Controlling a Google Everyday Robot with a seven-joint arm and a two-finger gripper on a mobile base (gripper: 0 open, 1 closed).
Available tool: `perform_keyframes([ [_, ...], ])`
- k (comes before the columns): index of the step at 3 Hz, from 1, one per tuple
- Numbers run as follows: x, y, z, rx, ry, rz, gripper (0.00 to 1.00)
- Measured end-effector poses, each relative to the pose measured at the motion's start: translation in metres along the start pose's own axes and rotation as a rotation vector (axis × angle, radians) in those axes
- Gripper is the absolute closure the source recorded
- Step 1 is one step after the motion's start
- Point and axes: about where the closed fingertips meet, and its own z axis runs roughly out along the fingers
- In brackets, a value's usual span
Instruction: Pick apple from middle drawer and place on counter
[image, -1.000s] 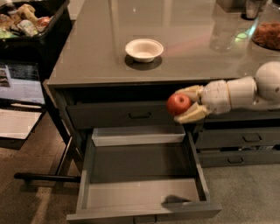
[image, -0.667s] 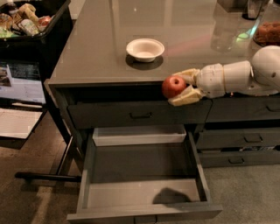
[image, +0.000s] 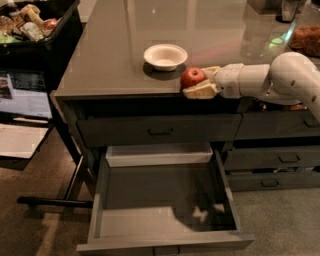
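Note:
The small red apple (image: 192, 77) is held in my gripper (image: 199, 82), whose pale fingers (image: 200, 91) close around it from the right. It hangs at the front edge of the glossy grey counter (image: 115, 55), just right of and in front of the white bowl (image: 165, 56). My white arm (image: 270, 80) reaches in from the right. Below, the middle drawer (image: 165, 200) stands pulled out, with tall dark sides and a bare grey floor.
A black bin of packaged groceries (image: 30, 25) stands at the far left on a dark cart. A closed top drawer (image: 160, 131) with a small handle sits under the counter. Narrower grey drawers (image: 280, 160) are at the right. Orange food (image: 305, 37) lies at the counter's far right.
My gripper has lifted the apple from drawer-front height up and slightly left to the counter's front edge, near the bowl.

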Motion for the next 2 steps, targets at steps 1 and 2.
perform_keyframes([
  [1, 0.006, -0.029, 0.010, 0.126, 0.012, 0.118, 1.00],
  [2, 0.010, -0.045, 0.015, 0.198, 0.019, 0.183, 1.00],
])
